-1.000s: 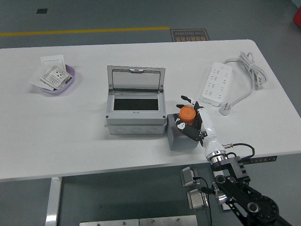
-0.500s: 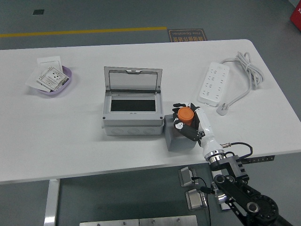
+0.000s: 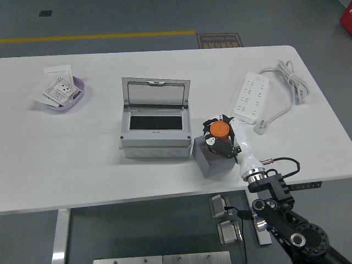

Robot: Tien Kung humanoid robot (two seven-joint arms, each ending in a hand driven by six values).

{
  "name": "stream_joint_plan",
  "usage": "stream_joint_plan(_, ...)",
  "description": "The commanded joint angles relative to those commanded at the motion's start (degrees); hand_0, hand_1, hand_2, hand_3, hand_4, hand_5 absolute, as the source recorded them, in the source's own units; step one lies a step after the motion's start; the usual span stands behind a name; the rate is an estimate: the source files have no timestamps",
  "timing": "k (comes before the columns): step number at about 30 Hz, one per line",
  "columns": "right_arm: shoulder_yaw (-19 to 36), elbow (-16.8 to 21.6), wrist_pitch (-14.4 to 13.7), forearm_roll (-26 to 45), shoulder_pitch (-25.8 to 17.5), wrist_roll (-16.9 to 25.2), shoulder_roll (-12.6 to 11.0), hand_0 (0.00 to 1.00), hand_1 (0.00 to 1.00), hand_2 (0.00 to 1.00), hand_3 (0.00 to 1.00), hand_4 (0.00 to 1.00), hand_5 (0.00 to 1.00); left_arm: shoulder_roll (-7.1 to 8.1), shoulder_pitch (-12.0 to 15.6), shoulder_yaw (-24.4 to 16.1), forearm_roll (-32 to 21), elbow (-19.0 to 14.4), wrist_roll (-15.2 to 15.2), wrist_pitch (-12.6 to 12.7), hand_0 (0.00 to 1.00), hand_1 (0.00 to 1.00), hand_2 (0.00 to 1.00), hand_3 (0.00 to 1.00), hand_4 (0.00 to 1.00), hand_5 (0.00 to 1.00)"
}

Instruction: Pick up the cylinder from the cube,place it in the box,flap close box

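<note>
An orange cylinder (image 3: 219,130) is held in my right hand (image 3: 219,136), whose fingers are curled around it, just above the top of a grey cube (image 3: 212,159) near the table's front edge. A grey box (image 3: 155,132) stands to the left of the cube, its clear flap lid (image 3: 157,94) raised upright at the back and its dark inside showing. My right arm comes in from the lower right. My left arm is out of view.
A white power strip (image 3: 251,97) with a coiled cable (image 3: 291,80) lies at the right back. A purple dish (image 3: 63,94) with white printed packets sits at the left back. The white table (image 3: 71,159) has bare surface at the left front.
My right hand has closed on the cylinder and shifted it slightly up and right; the cube now sits a little turned. The view shifted slightly left early on.
</note>
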Motion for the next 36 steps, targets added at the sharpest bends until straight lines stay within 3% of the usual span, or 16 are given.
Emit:
stream_joint_plan(10, -1.4, 1.7, -1.0, -2.9, 2.6, -2.5, -0.5, 0.572, 0.391, 0.332, 0.24, 0.002, 0.002, 0.04, 0.0, -0.1, 0.3, 0.0, 0.1, 0.0, 0.61, 0.667, 0.579, 0.598, 0.668, 0.407)
stream_joint_plan(16, -5.3, 0.6, -0.4, -10.5, 7.8, -9.2, 0.0, 0.568, 0.392, 0.332, 0.24, 0.002, 0.002, 0.27, 0.3, -0.7, 1.0, 0.0, 0.4, 0.0, 0.61, 0.668, 0.579, 0.598, 0.668, 0.411)
stream_joint_plan(18, -6.8, -0.2, 0.9, -13.7, 10.2, -12.0, 0.6, 0.568, 0.392, 0.332, 0.24, 0.002, 0.002, 0.4, 0.3, -1.0, 1.3, 0.0, 0.6, 0.0, 0.61, 0.668, 0.579, 0.598, 0.668, 0.411)
stream_joint_plan(19, -7.5, -0.7, 1.5, -15.4, 11.4, -13.5, 0.9, 0.53, 0.343, 0.325, 0.241, 0.002, 0.002, 0.47, 0.4, -1.2, 1.4, 0.0, 0.7, 0.0, 0.61, 0.667, 0.58, 0.597, 0.669, 0.413)
stream_joint_plan(24, -11.0, -3.3, 4.4, -23.2, 17.2, -20.3, 2.8, 0.53, 0.343, 0.325, 0.241, 0.002, 0.002, 0.9, 0.6, -1.4, 1.6, 0.0, 1.0, 0.0, 0.61, 0.667, 0.58, 0.597, 0.669, 0.413)
stream_joint_plan(25, -11.5, -3.8, 4.8, -24.3, 18.1, -21.3, 3.1, 0.346, 0.239, 0.306, 0.239, 0.002, 0.002, 0.97, 0.6, -1.4, 1.6, 0.0, 1.0, 0.0, 0.611, 0.668, 0.579, 0.597, 0.669, 0.415)
stream_joint_plan(30, -14.1, -6.9, 6.4, -30.2, 22.9, -26.2, 5.0, 0.346, 0.239, 0.306, 0.239, 0.002, 0.002, 1.24, 0.6, -1.4, 1.5, 0.0, 1.2, 0.0, 0.611, 0.668, 0.579, 0.597, 0.669, 0.415)
stream_joint_plan(31, -14.6, -7.6, 6.6, -31.0, 23.7, -26.8, 5.4, 0.199, 0.195, 0.287, 0.234, 0.002, 0.002, 1.27, 0.6, -1.4, 1.5, 0.0, 1.2, 0.0, 0.611, 0.667, 0.58, 0.598, 0.669, 0.415)
stream_joint_plan(36, -16.6, -11.0, 7.3, -32.3, 26.8, -27.8, 6.8, 0.199, 0.195, 0.287, 0.234, 0.002, 0.002, 1.36, 0.6, -1.4, 1.6, 0.0, 1.2, 0.0, 0.611, 0.667, 0.58, 0.598, 0.669, 0.415)
